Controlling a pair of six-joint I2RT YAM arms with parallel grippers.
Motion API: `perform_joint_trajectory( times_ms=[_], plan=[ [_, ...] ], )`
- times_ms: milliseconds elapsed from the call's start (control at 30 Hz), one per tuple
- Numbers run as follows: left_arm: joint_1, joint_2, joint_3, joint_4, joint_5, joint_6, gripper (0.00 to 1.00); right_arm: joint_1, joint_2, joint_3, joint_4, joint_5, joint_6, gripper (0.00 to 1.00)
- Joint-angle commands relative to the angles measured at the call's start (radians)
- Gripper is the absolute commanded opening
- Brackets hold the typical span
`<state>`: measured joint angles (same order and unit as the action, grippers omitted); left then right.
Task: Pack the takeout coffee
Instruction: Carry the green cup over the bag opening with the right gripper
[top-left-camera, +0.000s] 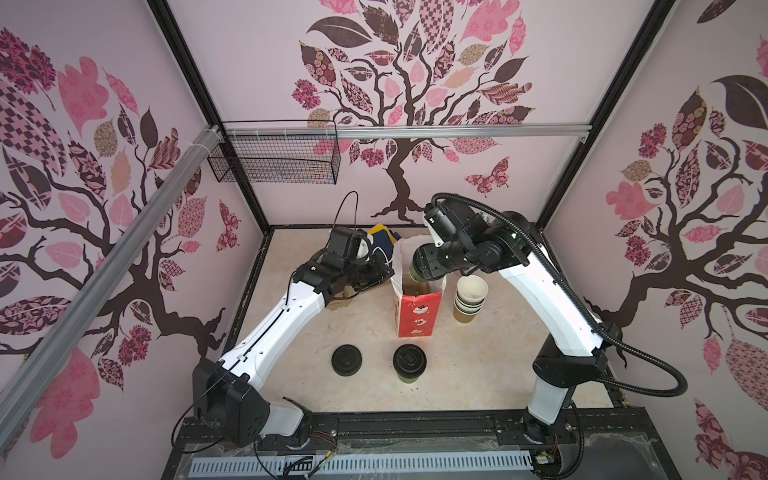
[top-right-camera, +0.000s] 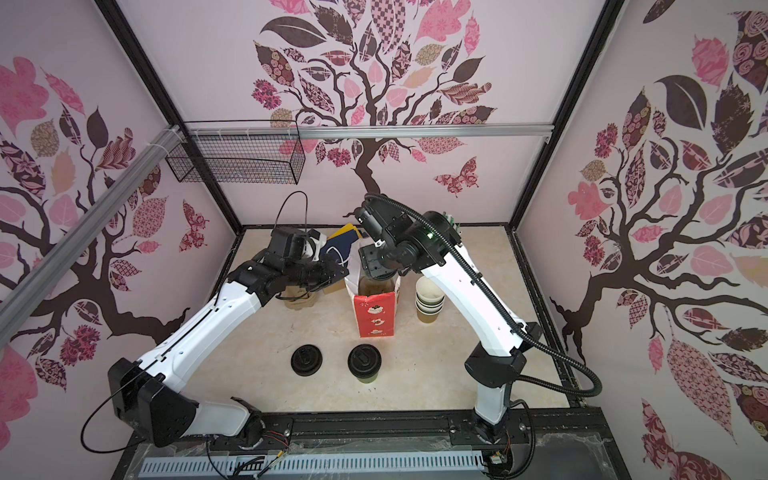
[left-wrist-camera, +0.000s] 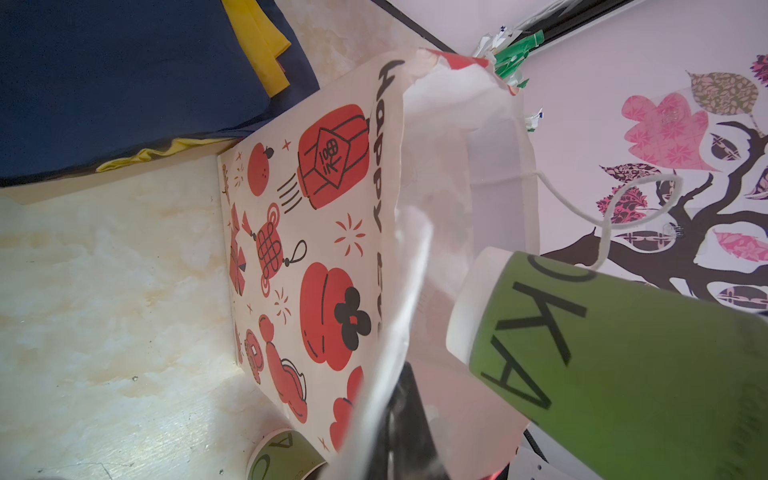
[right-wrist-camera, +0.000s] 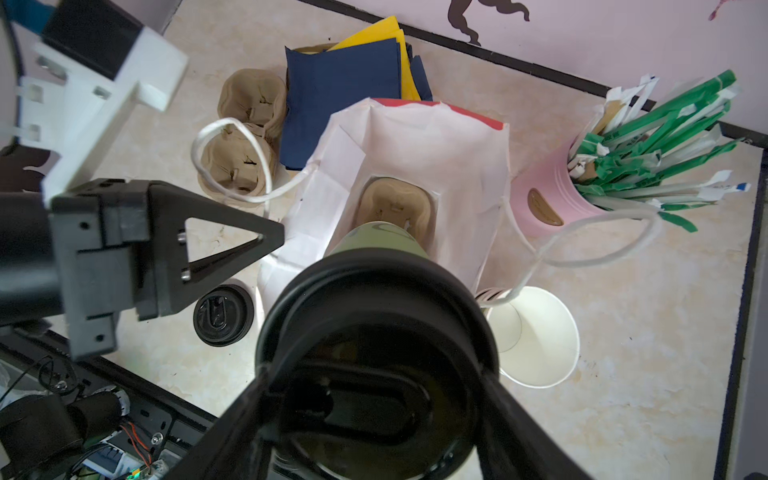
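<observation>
Right gripper (right-wrist-camera: 376, 370) is clamped round a lidded cup (right-wrist-camera: 374, 249), hanging it lid-up at the mouth of the paper bag (top-left-camera: 417, 316), lined up, I'd say, for the cardboard carrier (right-wrist-camera: 395, 203) at the bottom. Left gripper (top-left-camera: 384, 272) is pinched shut on the bag's rim, apparently to hold it open. The other lidded cup (top-left-camera: 409, 363) waits near the desk's (top-left-camera: 478, 365) front edge, beside a loose lid (top-left-camera: 347, 360).
</observation>
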<state>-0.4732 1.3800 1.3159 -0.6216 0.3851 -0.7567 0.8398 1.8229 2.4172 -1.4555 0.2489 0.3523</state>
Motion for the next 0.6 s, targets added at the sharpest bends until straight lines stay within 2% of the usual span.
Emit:
perform_joint_trajectory(
  times_ms=[0,367,567],
  plan=[
    [-0.008,-0.062,-0.064,0.059,-0.030,-0.065,0.00,-0.008,0.028,-0.021,-0.016,-0.003,0.020,0.71],
    [-0.052,-0.122,-0.145,0.102,-0.071,-0.148,0.00,-0.007,0.137,-0.029,-0.021,-0.124,0.033,0.71],
    [-0.056,-0.158,-0.183,0.114,-0.106,-0.186,0.00,-0.009,0.148,-0.086,-0.021,-0.112,0.100,0.71]
  ],
)
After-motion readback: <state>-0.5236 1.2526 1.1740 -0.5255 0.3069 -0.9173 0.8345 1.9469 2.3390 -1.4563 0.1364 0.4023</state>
